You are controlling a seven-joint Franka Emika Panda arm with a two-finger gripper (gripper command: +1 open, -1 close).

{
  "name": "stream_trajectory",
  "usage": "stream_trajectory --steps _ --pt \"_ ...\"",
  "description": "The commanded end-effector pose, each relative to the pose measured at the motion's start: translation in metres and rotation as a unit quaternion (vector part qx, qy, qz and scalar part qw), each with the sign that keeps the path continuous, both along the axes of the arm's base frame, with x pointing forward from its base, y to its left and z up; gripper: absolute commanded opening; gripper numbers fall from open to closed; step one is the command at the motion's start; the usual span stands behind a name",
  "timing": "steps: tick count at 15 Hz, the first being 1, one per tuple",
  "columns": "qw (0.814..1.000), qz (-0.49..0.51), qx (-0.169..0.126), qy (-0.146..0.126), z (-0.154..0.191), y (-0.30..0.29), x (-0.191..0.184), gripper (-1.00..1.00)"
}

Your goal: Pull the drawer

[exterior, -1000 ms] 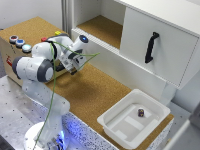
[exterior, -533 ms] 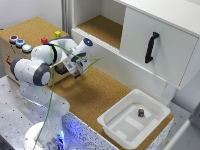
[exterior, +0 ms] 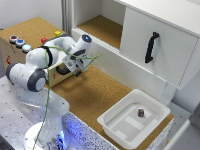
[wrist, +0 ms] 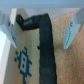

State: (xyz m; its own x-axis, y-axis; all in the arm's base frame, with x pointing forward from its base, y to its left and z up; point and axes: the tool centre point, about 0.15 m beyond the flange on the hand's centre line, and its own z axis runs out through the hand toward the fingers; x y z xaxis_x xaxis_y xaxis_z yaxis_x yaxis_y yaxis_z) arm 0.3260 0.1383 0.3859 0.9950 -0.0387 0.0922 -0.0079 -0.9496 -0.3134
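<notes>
A pale-wood box [exterior: 15, 57] with coloured buttons [exterior: 18, 41] on top stands at the exterior view's left. Its shallow drawer [exterior: 59, 76] is at the box's front, mostly hidden by my arm. My gripper [exterior: 75, 66] is right at the drawer front. In the wrist view the short black bar handle [wrist: 46, 50] runs below my two fingers [wrist: 10, 31]. The pale drawer front [wrist: 22, 60] with a blue pattern lies behind it. My gripper [wrist: 39, 40] is open above the handle.
A large white cabinet door with a black vertical handle [exterior: 151, 47] stands at the back right. An open cabinet bay [exterior: 100, 27] is behind my arm. A white plastic tub [exterior: 112, 119] holding a small dark object [exterior: 141, 113] sits on the cork surface [exterior: 95, 95].
My gripper has shifted slightly toward the exterior view's right, away from the box. The handle is below the fingers.
</notes>
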Motion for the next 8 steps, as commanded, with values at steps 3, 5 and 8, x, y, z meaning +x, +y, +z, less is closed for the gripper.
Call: stream_trajectory --steps 3,5,8 --pt "0.982 0.114 -0.144 -0.033 0.102 0.058 0.019 1.0" --pt "0.97 0.181 -0.161 -0.032 0.108 0.094 0.027 1.0" --pt "0.942 0.282 -0.178 -0.045 0.118 0.154 0.031 1.0"
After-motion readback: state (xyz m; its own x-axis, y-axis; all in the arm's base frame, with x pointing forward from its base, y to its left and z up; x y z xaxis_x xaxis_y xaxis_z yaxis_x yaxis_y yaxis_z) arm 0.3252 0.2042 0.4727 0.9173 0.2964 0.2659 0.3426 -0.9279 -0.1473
